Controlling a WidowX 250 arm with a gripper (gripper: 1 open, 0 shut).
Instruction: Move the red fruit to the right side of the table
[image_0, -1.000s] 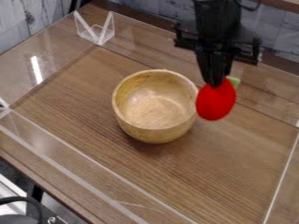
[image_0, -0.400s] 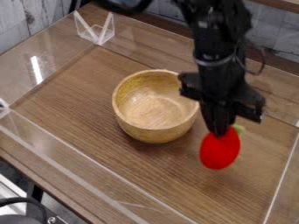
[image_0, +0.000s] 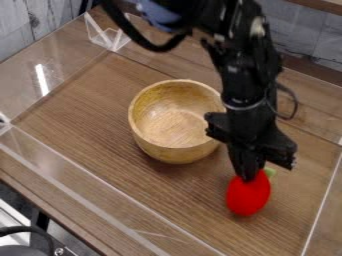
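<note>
Count of each kind of thing
One red fruit (image_0: 246, 195); one round wooden bowl (image_0: 142, 104); one black robot arm (image_0: 242, 62) with one gripper (image_0: 249, 173); one wood-grain table (image_0: 114, 192).

Robot fingers (image_0: 249, 165) clamping red fruit (image_0: 247, 197), wooden bowl (image_0: 174, 122) beside, table (image_0: 114, 190) beneath

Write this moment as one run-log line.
jaws: shut on toy strawberry | toy strawberry: near table, right of wooden bowl | release: not yet

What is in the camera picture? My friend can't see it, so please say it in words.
A black robot gripper pinches the red fruit by its top, low over the brown table. The fruit is to the lower right of a round wooden bowl that has nothing in it. Low clear walls border the table.
</note>
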